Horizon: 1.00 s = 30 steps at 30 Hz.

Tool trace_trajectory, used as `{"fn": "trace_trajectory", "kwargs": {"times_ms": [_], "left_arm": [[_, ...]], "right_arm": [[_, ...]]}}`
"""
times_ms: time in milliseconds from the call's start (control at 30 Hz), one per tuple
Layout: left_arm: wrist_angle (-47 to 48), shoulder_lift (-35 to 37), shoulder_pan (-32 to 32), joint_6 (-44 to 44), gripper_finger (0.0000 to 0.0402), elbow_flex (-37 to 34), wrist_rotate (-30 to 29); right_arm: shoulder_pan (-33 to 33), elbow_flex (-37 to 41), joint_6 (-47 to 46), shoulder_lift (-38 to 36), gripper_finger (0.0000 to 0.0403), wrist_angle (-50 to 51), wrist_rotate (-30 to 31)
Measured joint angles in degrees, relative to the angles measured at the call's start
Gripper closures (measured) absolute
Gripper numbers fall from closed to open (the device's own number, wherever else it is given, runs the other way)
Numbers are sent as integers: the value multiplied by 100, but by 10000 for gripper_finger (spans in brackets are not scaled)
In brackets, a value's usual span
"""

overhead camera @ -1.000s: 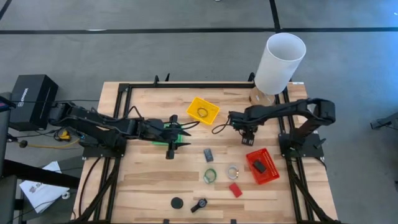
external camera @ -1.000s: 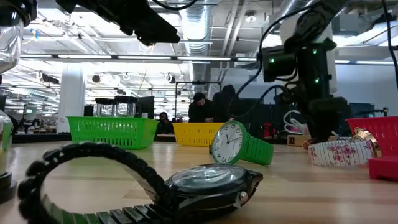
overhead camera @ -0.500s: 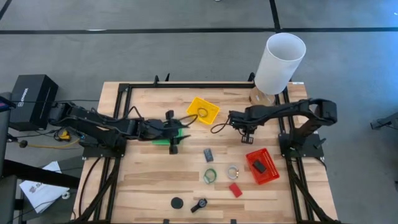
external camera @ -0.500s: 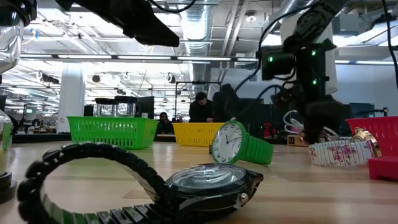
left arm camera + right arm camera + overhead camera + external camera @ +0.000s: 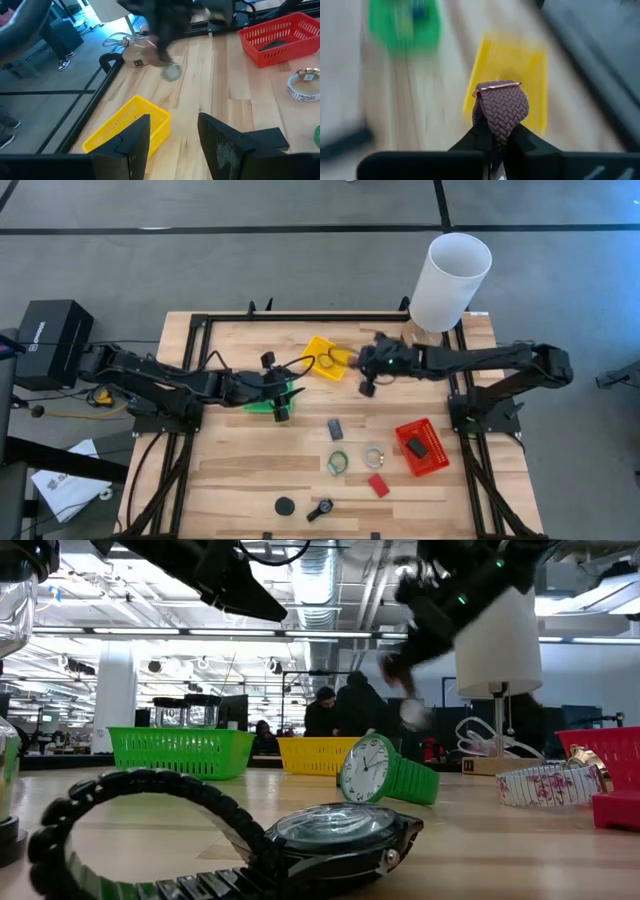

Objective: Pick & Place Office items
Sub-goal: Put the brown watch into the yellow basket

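Wooden table (image 5: 250, 470); grey floor (image 5: 200, 260)

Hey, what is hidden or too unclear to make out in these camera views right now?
- Right gripper: right wrist view shows only a braided strap; any watch face is hidden.
- Red tray: high view, dark item inside too small to name.
- Low view: motion blurs the right arm.
- Green tray: left arm covers it.

Right hand (image 5: 366, 381) pinched closed, arm outstretched; left hand (image 5: 281, 402) parted.
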State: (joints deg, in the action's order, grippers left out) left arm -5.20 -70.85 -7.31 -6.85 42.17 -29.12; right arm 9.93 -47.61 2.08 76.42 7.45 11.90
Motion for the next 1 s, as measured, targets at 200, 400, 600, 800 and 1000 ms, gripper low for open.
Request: {"fn": "trace_trajectory", "kwargs": {"times_ms": [200,400,600,800,1000], "left_arm": [[1,0,0,-321,243,1,0],[-12,0,0,-383,243,2,0],[-17,0,0,-385,243,2,0],[-19,0,0,-330,243,2,0],[-20,-2,0,-324,243,-201,2]], "right_arm": [[226,0,-14,245,395,-2335,0],[507,-218,-59,1179,399,-3650,-257],[643,-819,-556,2204,396,-3423,-284],[636,-1211,-724,2737,397,-2597,-134],[640,-1444,-959,2986,395,-1776,-109]]}}
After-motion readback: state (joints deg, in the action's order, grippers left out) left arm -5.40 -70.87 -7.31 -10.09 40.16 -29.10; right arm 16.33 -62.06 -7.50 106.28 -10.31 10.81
